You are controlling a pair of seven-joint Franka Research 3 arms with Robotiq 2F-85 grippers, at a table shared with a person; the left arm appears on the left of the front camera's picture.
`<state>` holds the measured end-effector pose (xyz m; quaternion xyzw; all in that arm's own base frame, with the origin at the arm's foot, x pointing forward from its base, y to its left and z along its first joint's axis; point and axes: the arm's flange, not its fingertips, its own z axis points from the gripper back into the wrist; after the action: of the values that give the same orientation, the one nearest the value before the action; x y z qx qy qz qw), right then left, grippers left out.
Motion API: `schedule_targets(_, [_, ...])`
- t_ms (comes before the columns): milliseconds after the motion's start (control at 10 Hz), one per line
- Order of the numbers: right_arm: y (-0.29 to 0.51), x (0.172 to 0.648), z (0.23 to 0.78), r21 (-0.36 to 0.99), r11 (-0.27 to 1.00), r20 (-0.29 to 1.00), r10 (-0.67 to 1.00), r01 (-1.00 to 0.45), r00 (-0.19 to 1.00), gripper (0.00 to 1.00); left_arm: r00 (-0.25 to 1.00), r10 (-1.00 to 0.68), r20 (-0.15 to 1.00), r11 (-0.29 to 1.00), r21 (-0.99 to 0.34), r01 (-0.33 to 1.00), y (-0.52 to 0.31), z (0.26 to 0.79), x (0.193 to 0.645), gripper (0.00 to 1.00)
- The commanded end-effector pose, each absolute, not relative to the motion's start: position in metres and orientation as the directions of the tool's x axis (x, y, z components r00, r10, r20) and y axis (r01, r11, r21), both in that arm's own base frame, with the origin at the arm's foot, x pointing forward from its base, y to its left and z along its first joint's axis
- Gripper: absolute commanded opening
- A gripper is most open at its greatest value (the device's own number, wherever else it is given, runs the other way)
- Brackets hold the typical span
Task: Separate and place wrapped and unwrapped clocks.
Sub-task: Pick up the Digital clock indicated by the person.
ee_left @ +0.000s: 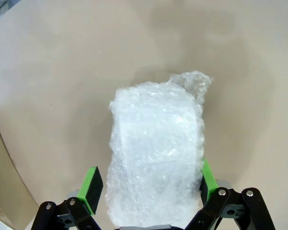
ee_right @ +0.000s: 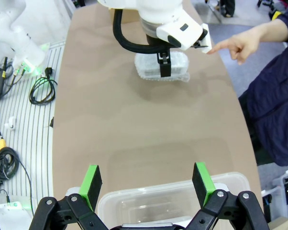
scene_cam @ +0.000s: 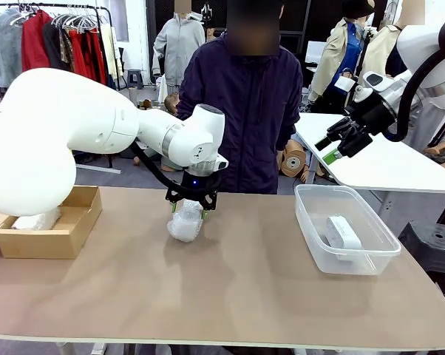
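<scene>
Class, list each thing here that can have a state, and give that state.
Left gripper: open, straddling the middle wrapped clock.
Right gripper: open, empty, raised toward the clear tub.
Middle wrapped clock: lying on the table, not clamped.
Other wrapped clock: lying in the cardboard box.
Bare clock: lying in the clear tub.
Clear tub: lidless.
Cardboard box: open-topped.

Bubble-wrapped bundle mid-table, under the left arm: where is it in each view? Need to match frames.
Front view: bubble-wrapped bundle at centre, on the far half of the table.
Left wrist view: bubble-wrapped bundle at lower centre, running up from the bottom edge.
Right wrist view: bubble-wrapped bundle at top centre, far across the table.
Shared landmark: the left gripper, open jaws either side of the bundle.
</scene>
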<state>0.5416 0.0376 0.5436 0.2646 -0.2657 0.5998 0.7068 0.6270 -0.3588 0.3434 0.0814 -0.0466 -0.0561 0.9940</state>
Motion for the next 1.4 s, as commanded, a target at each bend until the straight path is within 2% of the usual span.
schedule_targets(0, [0.039, 0.542, 0.546, 0.061, 0.153, 0.693, 0.705, -0.986, 0.152, 1.00, 0.982, -0.149, 0.118, 0.974, 0.186, 0.126, -0.344, 0.339, 0.623, 1.00])
schedule_targets(100, [0.039, 0.542, 0.546, 0.061, 0.153, 0.693, 0.705, -0.986, 0.152, 1.00, 0.979, -0.176, 0.101, 0.964, 0.220, 0.151, -0.344, 0.338, 0.623, 0.81])
schedule_targets(500, [0.039, 0.542, 0.546, 0.061, 0.153, 0.693, 0.705, -0.986, 0.152, 1.00, 0.975, -0.201, 0.100, 0.965, 0.189, 0.179, -0.348, 0.344, 0.621, 0.04])
schedule_targets(600, [0.039, 0.542, 0.546, 0.061, 0.153, 0.693, 0.705, -0.986, 0.152, 1.00, 0.972, -0.209, 0.110, 0.966, 0.178, 0.188, -0.349, 0.351, 0.617, 0.00])
schedule_targets(1000, [0.039, 0.542, 0.546, 0.061, 0.153, 0.693, 0.705, -0.986, 0.152, 1.00, 0.948, -0.237, 0.213, 0.972, 0.053, 0.231, -0.349, 0.428, 0.588, 0.00])
schedule_targets(1300, [0.039, 0.542, 0.546, 0.061, 0.153, 0.693, 0.705, -0.986, 0.152, 1.00, 0.943, -0.264, 0.203, 0.964, 0.049, 0.260, -0.358, 0.491, 0.571, 0.00])
